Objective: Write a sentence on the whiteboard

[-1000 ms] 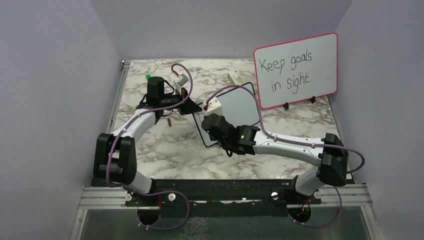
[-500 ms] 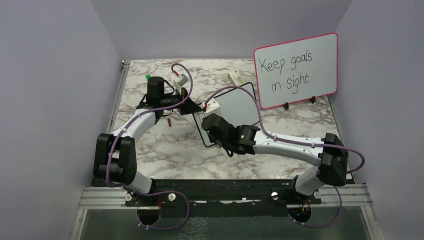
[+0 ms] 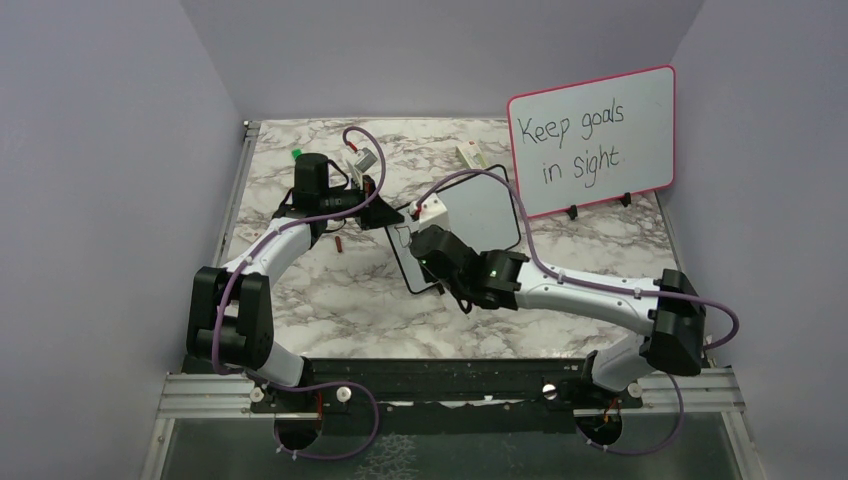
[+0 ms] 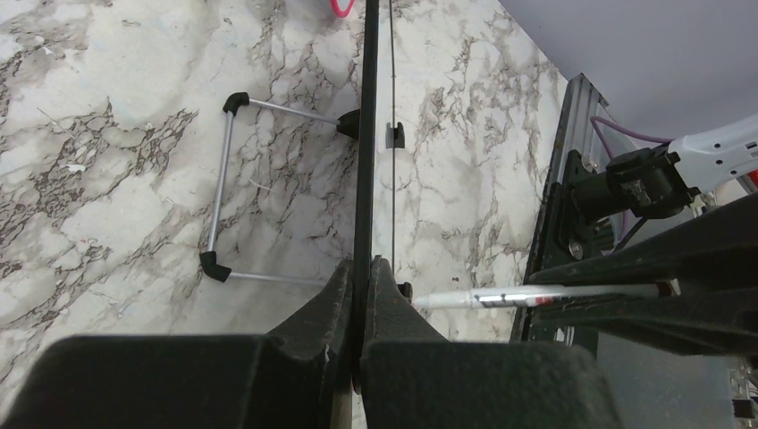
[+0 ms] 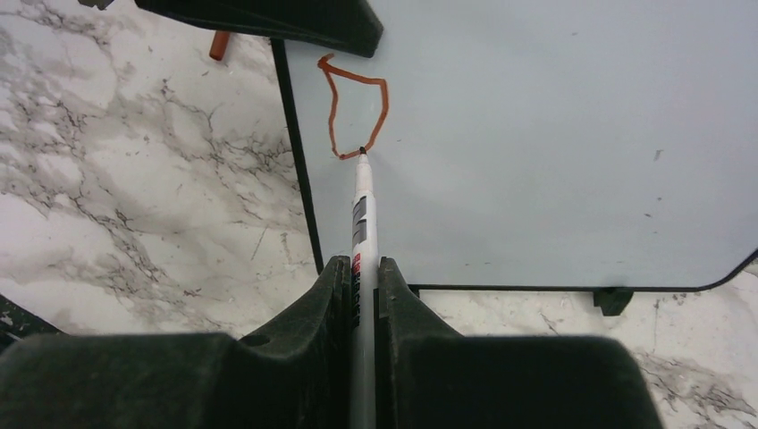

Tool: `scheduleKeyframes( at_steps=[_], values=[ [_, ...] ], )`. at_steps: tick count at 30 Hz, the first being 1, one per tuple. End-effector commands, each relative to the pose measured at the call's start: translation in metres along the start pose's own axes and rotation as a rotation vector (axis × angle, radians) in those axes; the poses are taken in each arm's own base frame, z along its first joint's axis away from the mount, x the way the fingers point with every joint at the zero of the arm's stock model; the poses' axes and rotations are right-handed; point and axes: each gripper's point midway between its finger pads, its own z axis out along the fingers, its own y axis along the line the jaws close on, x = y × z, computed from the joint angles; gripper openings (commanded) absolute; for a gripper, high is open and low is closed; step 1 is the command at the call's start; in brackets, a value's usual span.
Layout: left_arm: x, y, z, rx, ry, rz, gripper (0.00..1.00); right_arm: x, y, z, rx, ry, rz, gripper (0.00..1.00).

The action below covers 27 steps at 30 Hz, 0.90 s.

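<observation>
Since a second ago the right arm has swung its elbow a little nearer and to the right and carried its wrist slightly to the right, while the left arm sits as it was. Fingers of the right gripper [image 5: 359, 268] are closed on a slim white marker [image 5: 362, 201] with black and red bands. It sticks out ahead of them with its tip touching the small rectangular whiteboard [image 5: 536, 134] with a thin black frame and rounded corners. At that tip ends a red hand-drawn loop [image 5: 333, 112], a single closed outline close to the framed edge and to the corner that the other arm holds. Fingers of the left gripper [image 4: 362, 268] are pinched shut on the board's black frame, seen edge-on from that wrist. A thin metal wire stand [image 4: 219, 201] with black ends reaches from the frame out over the marble. From above, the whiteboard sits about mid-table, with the left gripper at its far-left corner and the right gripper over its near-left part. On the white-and-grey marble tabletop [image 3: 330, 290] just left of the board lies a small reddish-brown cylinder [image 5: 219, 45]. Farther right, at the far side, a larger pink-framed board [image 3: 590, 140] stands upright on small black feet. It bears "Keep goals in sight" in black handwriting and stands just beside the smaller board's far-right corner.
</observation>
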Motion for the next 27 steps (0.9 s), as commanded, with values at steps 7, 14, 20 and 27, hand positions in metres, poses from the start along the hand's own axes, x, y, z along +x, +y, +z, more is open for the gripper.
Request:
scheduleKeyframes(
  at_steps=[7,14,20,27],
  values=[
    [0.038,0.012,0.007,-0.051,0.100,-0.074,0.00,-0.024,-0.027,-0.013,0.090,-0.101,0.027,0.01],
    [0.039,0.012,0.007,-0.051,0.103,-0.077,0.00,-0.028,-0.021,-0.008,0.074,-0.118,0.022,0.01],
    [0.039,0.012,0.008,-0.048,0.106,-0.077,0.00,-0.029,-0.016,-0.004,0.060,-0.119,0.013,0.01],
    [0.039,0.012,0.008,-0.049,0.105,-0.077,0.00,-0.029,-0.016,0.000,0.075,-0.121,0.010,0.01]
  ],
)
